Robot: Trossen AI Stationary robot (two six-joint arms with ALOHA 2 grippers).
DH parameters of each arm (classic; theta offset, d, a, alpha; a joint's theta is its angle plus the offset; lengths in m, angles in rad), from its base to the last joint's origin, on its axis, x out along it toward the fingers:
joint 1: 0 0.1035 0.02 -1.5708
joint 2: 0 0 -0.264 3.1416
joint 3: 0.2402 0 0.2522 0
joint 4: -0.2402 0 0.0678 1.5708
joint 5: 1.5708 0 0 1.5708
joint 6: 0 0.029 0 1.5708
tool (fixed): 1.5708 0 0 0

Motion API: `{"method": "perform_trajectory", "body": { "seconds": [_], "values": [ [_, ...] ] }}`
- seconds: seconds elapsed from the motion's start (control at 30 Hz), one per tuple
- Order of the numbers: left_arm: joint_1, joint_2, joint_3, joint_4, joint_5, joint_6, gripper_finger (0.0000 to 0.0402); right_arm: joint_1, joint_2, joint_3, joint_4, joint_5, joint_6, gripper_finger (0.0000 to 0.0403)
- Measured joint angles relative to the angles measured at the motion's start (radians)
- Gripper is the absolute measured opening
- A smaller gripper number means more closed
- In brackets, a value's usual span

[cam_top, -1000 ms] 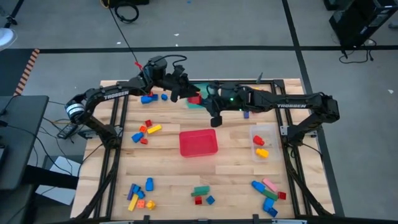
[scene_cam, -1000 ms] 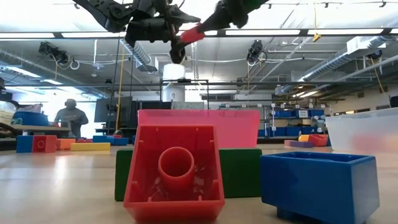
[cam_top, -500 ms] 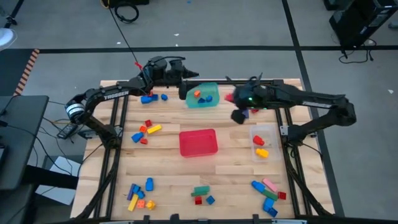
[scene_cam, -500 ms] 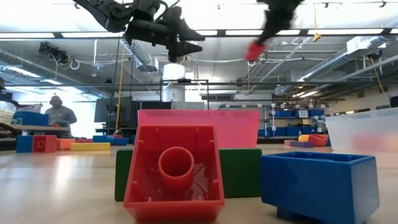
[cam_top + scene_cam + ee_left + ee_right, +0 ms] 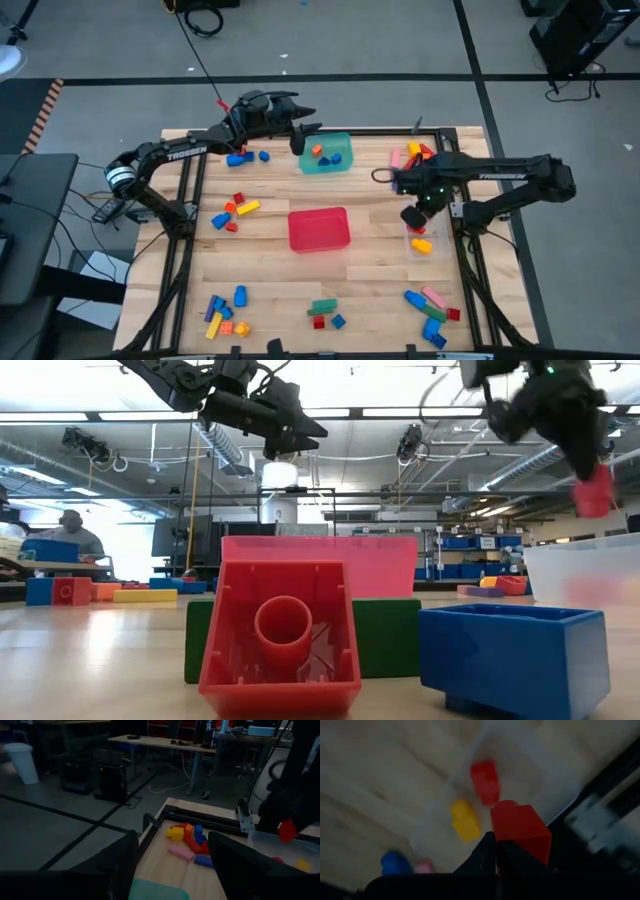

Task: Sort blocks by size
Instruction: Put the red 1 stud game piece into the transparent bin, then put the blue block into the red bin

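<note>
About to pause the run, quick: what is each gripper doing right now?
Left gripper: open, empty, above the teal tub.
Right gripper: shut on a red block, above the clear tub.

Both arms matte black, tubular links with white TROSSEN lettering; left arm (image 5: 185,152) has a white band at its base joint. Right arm (image 5: 500,172) shows a green LED near the wrist, thin black cables looped along both.

Wooden table (image 5: 370,265) with scattered blocks (image 5: 234,208), teal tub (image 5: 326,152), red tub (image 5: 319,229), clear tub (image 5: 421,233).
</note>
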Motion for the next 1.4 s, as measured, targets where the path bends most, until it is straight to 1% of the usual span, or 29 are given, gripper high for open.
{"method": "perform_trajectory", "body": {
  "seconds": [0.1,0.17,0.27,0.37,0.47,0.6,0.67,0.73,0.83,0.93,1.03,1.13,1.2,1.3,1.4],
  "values": [
    [-0.008,-0.003,0.000,-0.007,0.000,-0.009,0.0248,-0.001,0.000,-0.081,0.050,-0.113,-0.001,0.0012],
    [-0.021,-0.010,-0.001,-0.021,-0.006,0.016,0.0248,0.000,0.000,-0.122,0.086,-0.152,-0.009,0.0013],
    [-0.049,-0.029,-0.001,-0.078,-0.031,0.112,0.0248,0.001,0.000,-0.161,0.115,-0.157,-0.011,0.0037],
    [-0.089,-0.054,-0.001,-0.150,-0.117,0.185,0.0248,0.001,0.000,-0.170,0.112,-0.146,-0.012,0.0073],
    [-0.128,-0.081,-0.001,-0.216,-0.203,0.205,0.0248,0.003,-0.007,-0.170,0.116,-0.129,-0.016,0.0102],
    [-0.180,-0.113,-0.001,-0.281,-0.293,0.204,0.0248,0.003,-0.029,-0.170,0.114,-0.096,-0.032,0.0125],
    [-0.214,-0.130,-0.001,-0.305,-0.345,0.201,0.0248,0.003,-0.054,-0.170,0.113,-0.067,-0.031,0.0130],
    [-0.258,-0.148,-0.001,-0.337,-0.410,0.191,0.0248,0.006,-0.088,-0.170,0.124,-0.007,-0.037,0.0132],
    [-0.332,-0.166,-0.001,-0.378,-0.517,0.159,0.0248,0.033,-0.168,-0.170,0.186,0.133,-0.041,0.0132],
    [-0.401,-0.176,-0.001,-0.426,-0.618,0.109,0.0248,0.078,-0.269,-0.170,0.284,0.288,-0.037,0.0131],
    [-0.469,-0.181,0.000,-0.466,-0.714,0.058,0.0248,0.127,-0.375,-0.169,0.402,0.399,-0.086,0.0131],
    [-0.536,-0.180,0.000,-0.504,-0.802,-0.010,0.0248,0.177,-0.474,-0.177,0.544,0.447,-0.212,0.0133],
    [-0.576,-0.180,0.000,-0.507,-0.842,-0.039,0.0248,0.203,-0.535,-0.201,0.641,0.472,-0.293,0.0133],
    [-0.636,-0.180,0.000,-0.509,-0.889,-0.101,0.0248,0.223,-0.605,-0.255,0.793,0.515,-0.334,0.0133],
    [-0.694,-0.180,0.000,-0.510,-0.917,-0.164,0.0248,0.233,-0.636,-0.319,0.887,0.513,-0.341,0.0136]
  ]
}}
